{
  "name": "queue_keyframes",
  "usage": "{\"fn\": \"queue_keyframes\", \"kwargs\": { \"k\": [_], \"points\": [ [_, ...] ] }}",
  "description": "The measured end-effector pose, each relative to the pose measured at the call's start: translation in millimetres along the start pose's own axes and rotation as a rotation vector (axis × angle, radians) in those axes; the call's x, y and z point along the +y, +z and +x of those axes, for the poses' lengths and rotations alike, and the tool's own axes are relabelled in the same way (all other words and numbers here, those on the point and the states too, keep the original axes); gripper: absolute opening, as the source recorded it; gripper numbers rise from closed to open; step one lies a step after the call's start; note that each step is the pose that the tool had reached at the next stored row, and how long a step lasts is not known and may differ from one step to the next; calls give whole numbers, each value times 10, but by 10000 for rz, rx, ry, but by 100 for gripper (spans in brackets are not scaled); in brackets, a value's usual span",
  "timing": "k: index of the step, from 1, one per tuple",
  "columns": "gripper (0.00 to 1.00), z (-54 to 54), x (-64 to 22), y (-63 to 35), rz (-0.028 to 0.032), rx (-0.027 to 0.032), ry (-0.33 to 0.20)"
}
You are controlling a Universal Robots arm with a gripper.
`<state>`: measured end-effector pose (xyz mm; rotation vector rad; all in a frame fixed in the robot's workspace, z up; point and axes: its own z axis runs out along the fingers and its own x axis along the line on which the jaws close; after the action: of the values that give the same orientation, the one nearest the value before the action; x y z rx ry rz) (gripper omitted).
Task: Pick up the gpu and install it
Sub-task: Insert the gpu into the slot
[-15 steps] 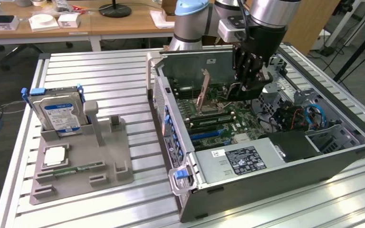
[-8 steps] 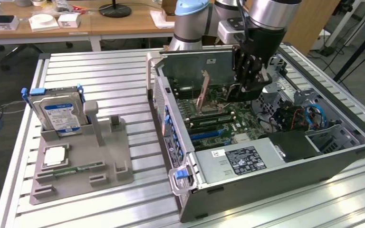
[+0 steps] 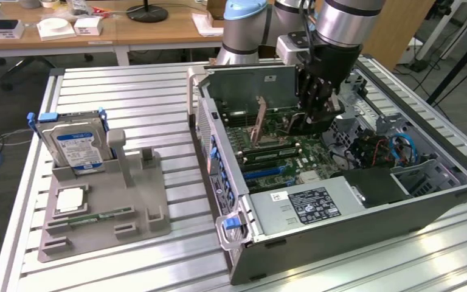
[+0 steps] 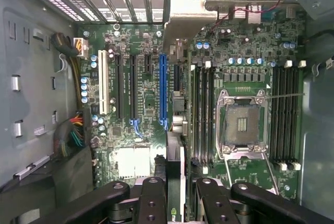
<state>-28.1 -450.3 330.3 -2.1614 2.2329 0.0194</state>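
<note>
The gpu (image 4: 175, 156) shows edge-on in the wrist view as a thin card between my two black fingers (image 4: 153, 198), with its silver end bracket (image 4: 182, 23) toward the case's rear slots. My gripper (image 4: 177, 190) is shut on it. It hangs just beside the long blue slot (image 4: 163, 91) of the green motherboard (image 4: 141, 104); whether it sits in a slot I cannot tell. In the exterior view my gripper (image 3: 315, 118) reaches down into the open computer case (image 3: 428, 201), and the gpu (image 3: 259, 121) stands upright between its fingers.
At the exterior view's left, a grey holder (image 3: 136, 207) carries a silver hard drive (image 3: 75, 143), a processor chip (image 3: 70, 199) and a memory stick (image 3: 104, 214). Inside the case are the open processor socket (image 4: 242, 125), memory slots (image 4: 284, 114), cable bundles (image 4: 75, 132) and the power supply (image 3: 306, 204).
</note>
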Motion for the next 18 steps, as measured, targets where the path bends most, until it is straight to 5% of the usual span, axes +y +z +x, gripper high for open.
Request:
{"fn": "queue_keyframes", "kwargs": {
  "k": [18],
  "points": [
    [27,30,0,84,1,36,-1]
  ]
}}
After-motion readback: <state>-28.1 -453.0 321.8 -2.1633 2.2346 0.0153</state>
